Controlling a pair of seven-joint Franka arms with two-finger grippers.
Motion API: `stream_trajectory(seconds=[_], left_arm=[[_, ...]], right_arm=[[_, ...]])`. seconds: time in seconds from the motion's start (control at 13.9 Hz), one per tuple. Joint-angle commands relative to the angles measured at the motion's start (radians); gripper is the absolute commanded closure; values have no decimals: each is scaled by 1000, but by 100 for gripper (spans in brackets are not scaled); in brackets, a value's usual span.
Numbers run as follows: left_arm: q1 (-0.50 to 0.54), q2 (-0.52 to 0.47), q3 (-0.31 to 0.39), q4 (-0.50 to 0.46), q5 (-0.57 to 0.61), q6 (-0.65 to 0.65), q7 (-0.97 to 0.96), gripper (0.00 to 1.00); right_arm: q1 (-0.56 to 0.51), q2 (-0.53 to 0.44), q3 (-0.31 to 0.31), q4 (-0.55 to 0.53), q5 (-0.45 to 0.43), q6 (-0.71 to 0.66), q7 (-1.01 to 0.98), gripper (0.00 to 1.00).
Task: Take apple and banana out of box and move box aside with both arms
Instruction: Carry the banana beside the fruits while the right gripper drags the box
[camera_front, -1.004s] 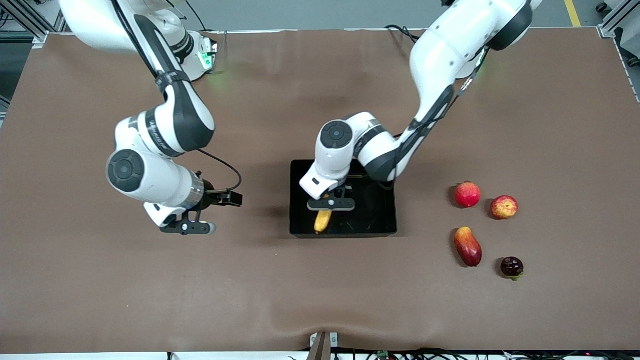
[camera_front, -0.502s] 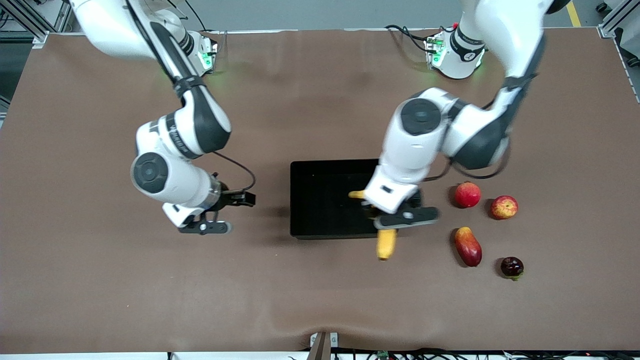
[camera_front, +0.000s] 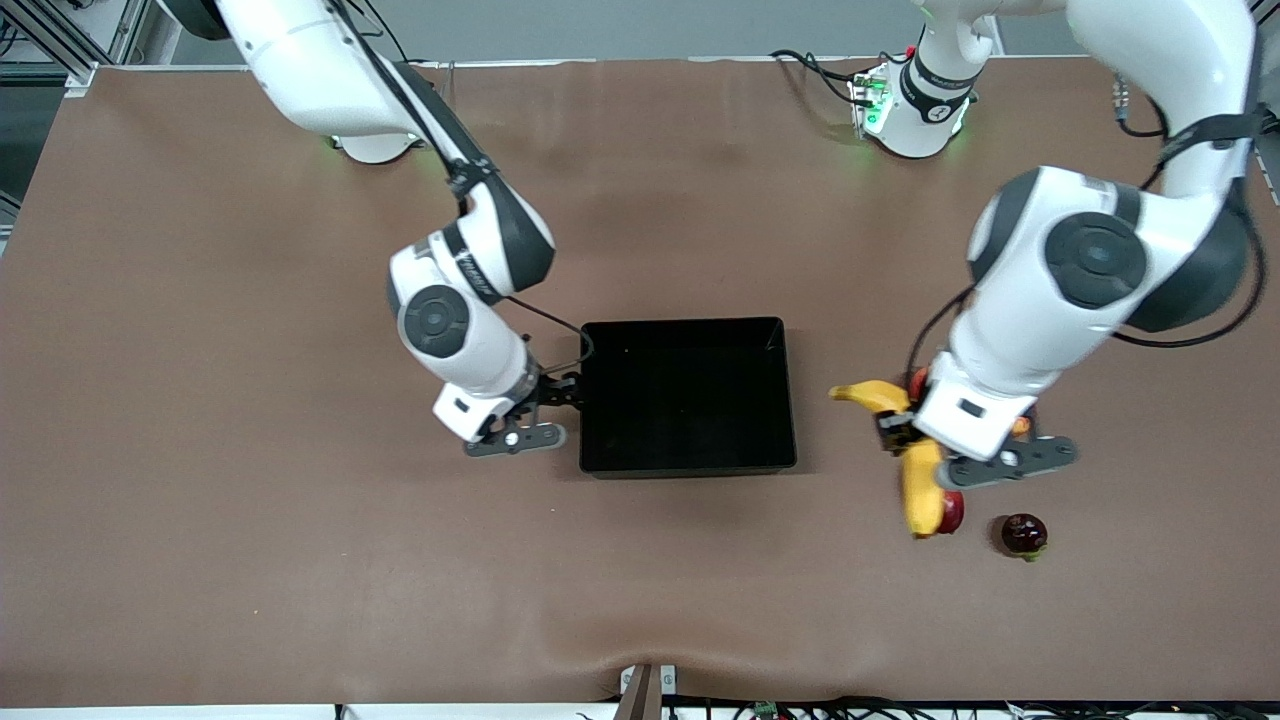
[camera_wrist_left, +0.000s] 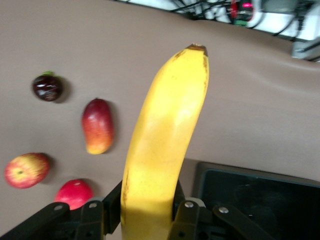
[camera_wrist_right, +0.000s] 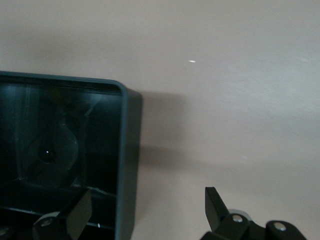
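My left gripper (camera_front: 905, 437) is shut on the long yellow banana (camera_front: 921, 487) and holds it in the air over the loose fruits, toward the left arm's end of the table. The left wrist view shows the banana (camera_wrist_left: 165, 135) clamped between the fingers of the left gripper (camera_wrist_left: 147, 212), with the streaked apple (camera_wrist_left: 26, 170) on the table below. In the front view the arm hides most of the apple. The black box (camera_front: 688, 395) holds nothing. My right gripper (camera_front: 518, 438) is open above the box's end wall (camera_wrist_right: 127, 165).
An oval red-orange mango (camera_wrist_left: 97, 125), a plain red round fruit (camera_wrist_left: 74, 192) and a dark round fruit (camera_front: 1023, 533) lie beside the apple. The mango (camera_front: 952, 510) is partly under the banana in the front view.
The left arm has carried the banana out of the box, toward its own end, over the loose fruits. The right arm has moved in above the box's end wall.
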Motion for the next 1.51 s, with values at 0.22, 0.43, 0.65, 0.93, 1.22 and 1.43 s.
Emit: stream_trajectory(seconds=[0.22, 0.43, 0.65, 0.93, 1.22, 1.43], left_arm=[[120, -98, -8, -130, -22, -61, 94, 100], [209, -148, -10, -230, -22, -61, 210, 100], [292, -194, -10, -324, -37, -59, 295, 100], [381, -201, -10, -393, -37, -39, 390, 100], [453, -217, -11, -462, -37, 8, 511, 100], [479, -233, -10, -534, -35, 89, 548, 100]], right_arm=[[54, 71, -11, 29, -50, 52, 72, 0], [57, 108, -11, 29, -67, 57, 119, 0], [74, 140, -11, 28, -69, 60, 167, 0], [74, 146, -11, 25, -70, 98, 217, 91], [71, 143, -11, 18, -90, 92, 214, 100], [59, 134, -11, 20, -90, 89, 211, 100]])
